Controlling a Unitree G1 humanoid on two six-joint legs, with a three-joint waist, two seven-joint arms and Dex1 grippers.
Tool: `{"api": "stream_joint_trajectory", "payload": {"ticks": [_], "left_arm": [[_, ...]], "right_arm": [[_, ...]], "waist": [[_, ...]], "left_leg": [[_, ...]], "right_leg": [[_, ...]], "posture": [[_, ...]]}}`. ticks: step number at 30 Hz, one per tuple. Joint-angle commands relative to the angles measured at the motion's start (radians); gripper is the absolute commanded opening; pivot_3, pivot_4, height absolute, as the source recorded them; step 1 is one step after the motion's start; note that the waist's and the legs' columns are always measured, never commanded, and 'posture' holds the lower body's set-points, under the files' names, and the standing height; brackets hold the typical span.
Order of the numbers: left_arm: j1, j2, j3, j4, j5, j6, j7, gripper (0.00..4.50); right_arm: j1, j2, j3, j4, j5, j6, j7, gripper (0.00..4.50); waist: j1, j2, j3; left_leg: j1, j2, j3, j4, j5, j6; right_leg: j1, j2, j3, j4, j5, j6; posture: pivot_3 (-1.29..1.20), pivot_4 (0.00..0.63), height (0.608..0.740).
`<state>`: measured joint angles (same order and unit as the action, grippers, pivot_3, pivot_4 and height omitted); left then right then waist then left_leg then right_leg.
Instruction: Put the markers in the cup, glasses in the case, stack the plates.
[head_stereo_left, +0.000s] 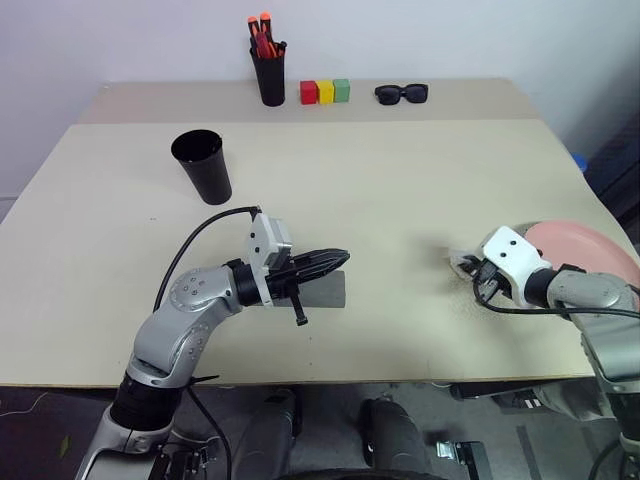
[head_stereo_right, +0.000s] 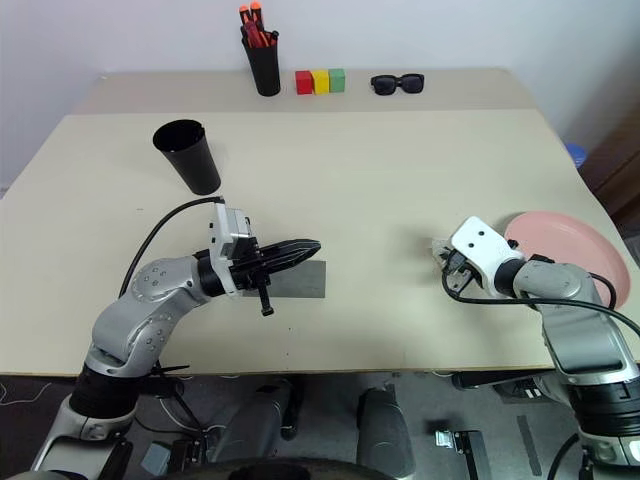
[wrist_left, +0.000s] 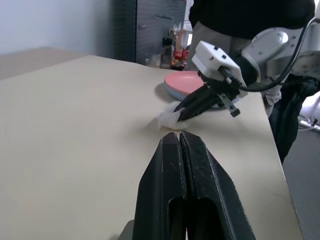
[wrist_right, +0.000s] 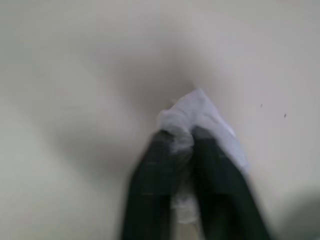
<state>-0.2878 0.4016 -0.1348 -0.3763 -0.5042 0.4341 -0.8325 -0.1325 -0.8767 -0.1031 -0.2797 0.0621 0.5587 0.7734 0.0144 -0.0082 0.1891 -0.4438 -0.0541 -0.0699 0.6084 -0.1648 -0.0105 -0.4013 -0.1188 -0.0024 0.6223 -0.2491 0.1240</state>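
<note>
A: Left arm is bent across the front of the table (head_stereo_left: 420, 190), its gripper (head_stereo_left: 335, 262) level and pointing right, fingers pressed together on nothing, hovering over the grey case (head_stereo_left: 325, 291).

B: And the right gripper (wrist_left: 176, 113) angles down, pinched on a crumpled white wad (wrist_left: 168, 119) on the tabletop.

A: Just beside it, at the right edge, the pink plate (head_stereo_left: 592, 246) sits on the blue plate (wrist_left: 176, 94).

B: The black cup (head_stereo_left: 203, 166) stands upright, far left.

Black cup (head_stereo_left: 203, 165), salmon-pink plate (head_stereo_left: 590, 250), grey case (head_stereo_right: 298, 281) (blocks (head_stereo_left: 325, 92): red, yellow, green).
</note>
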Motion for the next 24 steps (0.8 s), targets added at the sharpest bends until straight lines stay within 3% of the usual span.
{"api": "stream_joint_trajectory", "payload": {"ticks": [1,7,12,13,16,20,24], "left_arm": [[-0.023,-0.01,0.002,-0.001,-0.019,-0.014,-0.015,0.0],[-0.042,-0.025,-0.006,0.072,-0.007,-0.053,-0.061,0.0],[-0.055,-0.043,-0.015,0.112,0.006,-0.079,-0.077,0.0],[-0.058,-0.047,-0.017,0.117,0.009,-0.082,-0.077,0.0],[-0.051,-0.042,-0.001,0.11,0.011,-0.088,-0.07,0.0],[-0.028,-0.023,0.031,0.091,0.019,-0.087,-0.037,0.0],[-0.019,0.013,0.104,0.1,0.029,-0.084,0.025,0.0]], "right_arm": [[-0.029,-0.062,-0.121,-0.079,0.016,0.034,-0.005,0.02],[0.046,-0.179,-0.323,-0.064,0.006,0.073,0.023,0.02],[0.132,-0.182,-0.357,0.009,-0.025,0.048,-0.001,0.02],[0.136,-0.182,-0.352,0.035,-0.031,0.045,-0.009,0.64],[0.145,-0.195,-0.327,0.086,-0.058,-0.004,-0.02,1.9],[0.053,-0.176,-0.258,0.111,-0.045,-0.089,-0.024,3.86],[-0.077,-0.089,-0.175,0.107,0.041,-0.135,0.013,3.86]], "waist": [[0.001,0.0,0.0],[0.002,0.0,0.0],[-0.001,0.0,0.0],[-0.001,0.0,0.0],[-0.003,0.0,0.0],[-0.007,0.001,0.0],[-0.011,0.001,0.0]], "left_leg": [[0.0,0.0,0.0,0.0,0.0,0.0],[0.0,0.0,0.002,0.0,0.0,0.0],[0.0,0.0,0.004,0.0,-0.001,0.001],[0.0,0.0,0.004,0.0,-0.001,0.001],[0.001,0.0,0.005,0.001,-0.001,0.001],[0.001,0.0,0.005,0.001,-0.001,0.001],[0.001,0.001,0.005,0.0,-0.001,0.001]], "right_leg": [[0.0,0.0,0.0,0.0,0.0,0.0],[0.0,0.0,0.0,-0.001,0.0,0.0],[0.002,0.0,0.0,-0.002,0.0,0.0],[0.002,0.0,0.0,-0.002,0.0,0.0],[0.002,0.0,0.0,-0.002,0.0,0.0],[0.001,0.0,0.0,-0.002,0.0,0.0],[0.001,0.0,0.0,-0.001,0.0,0.0]], "posture": [[0.0,0.15,0.74],[0.0,0.15,0.74],[0.0,0.15,0.74],[0.0,0.15,0.74],[0.0,0.15,0.74],[0.0,0.15,0.74],[0.0,0.15,0.74]]}}
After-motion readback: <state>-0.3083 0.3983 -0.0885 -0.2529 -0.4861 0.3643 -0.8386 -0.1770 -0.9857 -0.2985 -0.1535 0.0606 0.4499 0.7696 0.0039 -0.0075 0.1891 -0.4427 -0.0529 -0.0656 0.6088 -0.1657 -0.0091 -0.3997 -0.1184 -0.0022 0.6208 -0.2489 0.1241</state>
